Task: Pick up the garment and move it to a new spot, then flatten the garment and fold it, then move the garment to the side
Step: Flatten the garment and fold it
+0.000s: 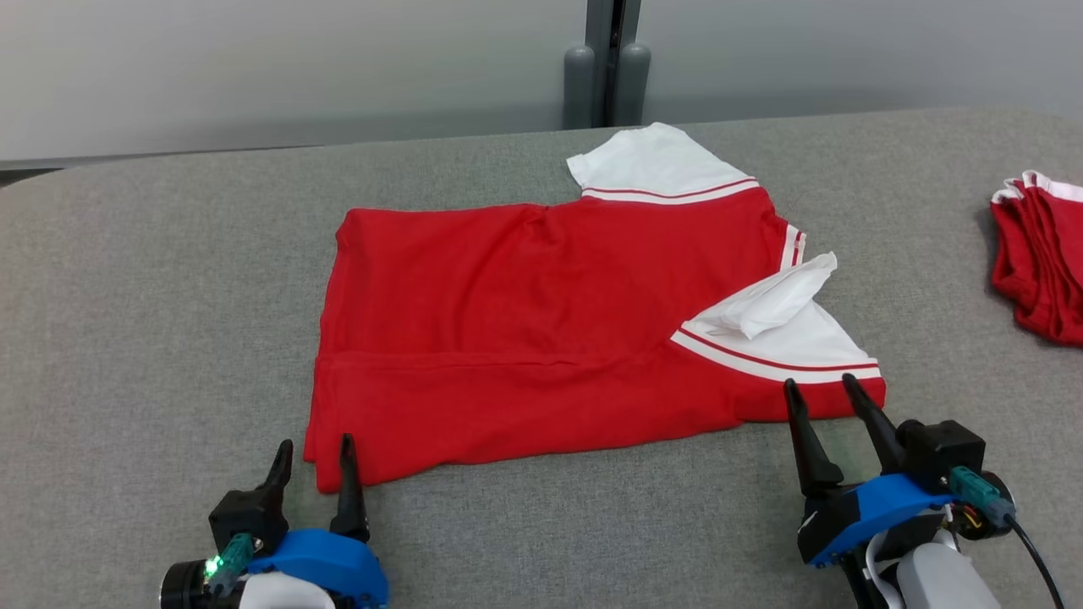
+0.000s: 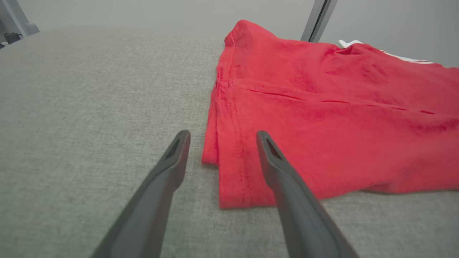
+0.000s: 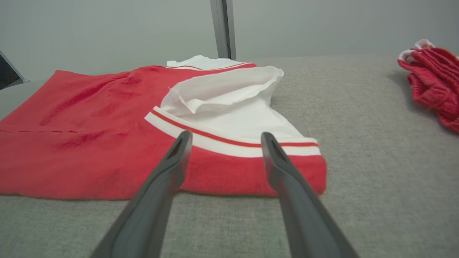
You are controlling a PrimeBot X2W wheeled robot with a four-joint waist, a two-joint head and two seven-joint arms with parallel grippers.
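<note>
Though cropped at the right edge, red pile apart from garment.

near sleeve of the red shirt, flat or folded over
Folded over: on the red shirt, the near white sleeve has its open end flipped back and bunched on itself.

Ends in a left gripper and right gripper: long, dark, tapered fingers on blue housings with black blocks. Carries teal connectors; glows green at left; trails a black cable by the pale right forearm.
</note>
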